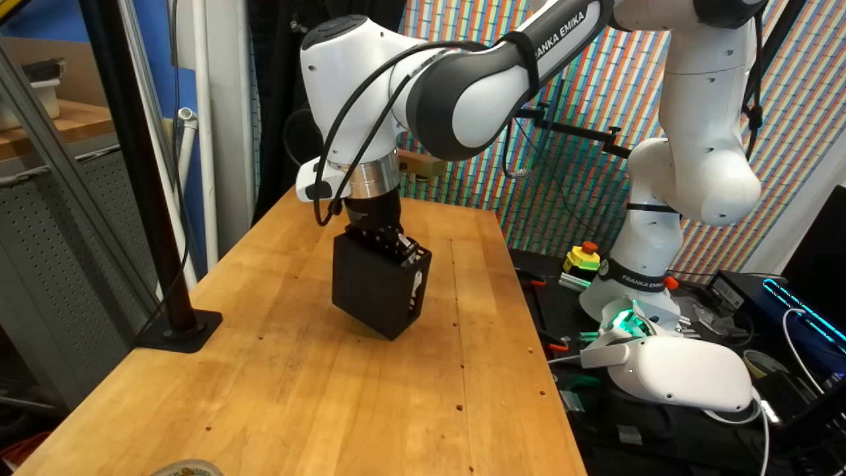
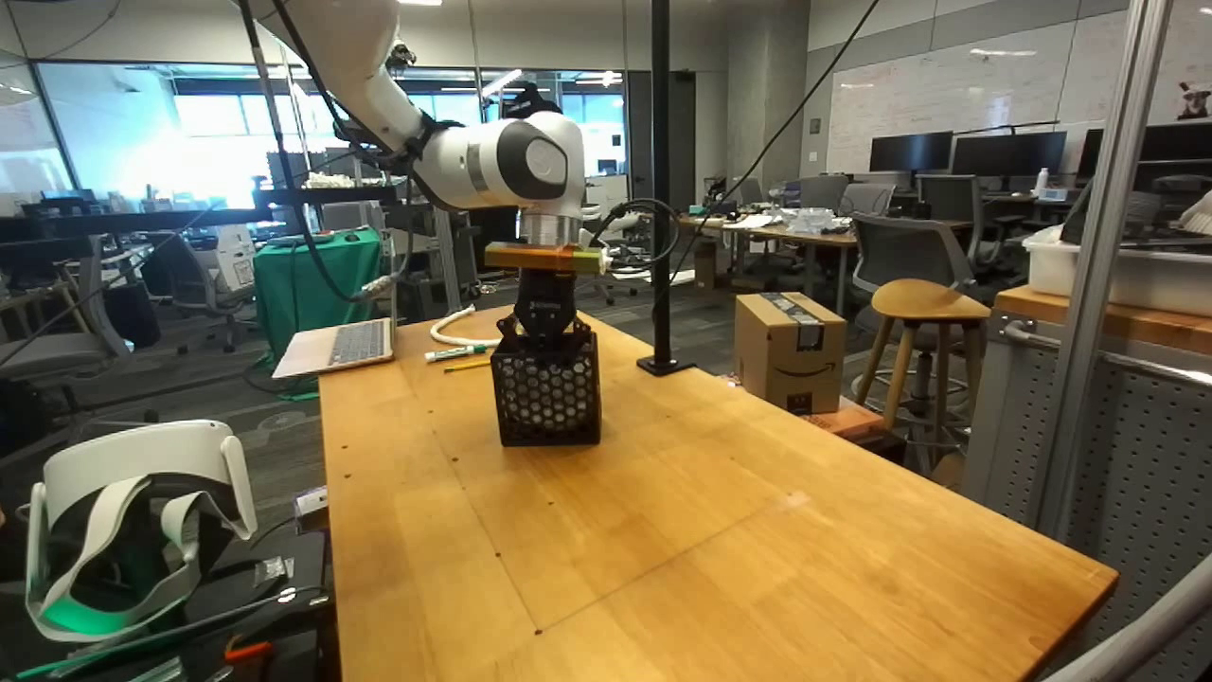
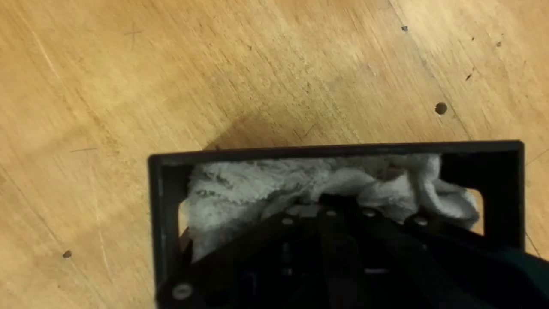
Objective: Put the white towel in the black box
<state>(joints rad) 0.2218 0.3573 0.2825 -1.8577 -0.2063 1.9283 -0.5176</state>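
White and fluffy, the towel is bunched up inside the black box. In the wrist view it looks furry near the left wall, and toward the right it curls into folds and a loop beside a hole in the side wall. The box stands upright on the wooden table in both exterior views, and in an exterior view something pale peeks through the six-sided holes in its side. The gripper points down into the open top of the box. Its fingers are squeezed together, with towel right next to them, but the very tips are hidden down low, so one cannot tell if a bit of cloth is pinched in between. The big white arm bends over the table and hangs down right above the box. Past the box, in an exterior view, a marker and a thin yellow stick lie side by side on the table, with a curvy white cord near them. An open laptop is at the table's edge, near the marker. A cardboard box is beyond the opposite edge, near a wooden stool. A white headset is off to the side, next to the table.
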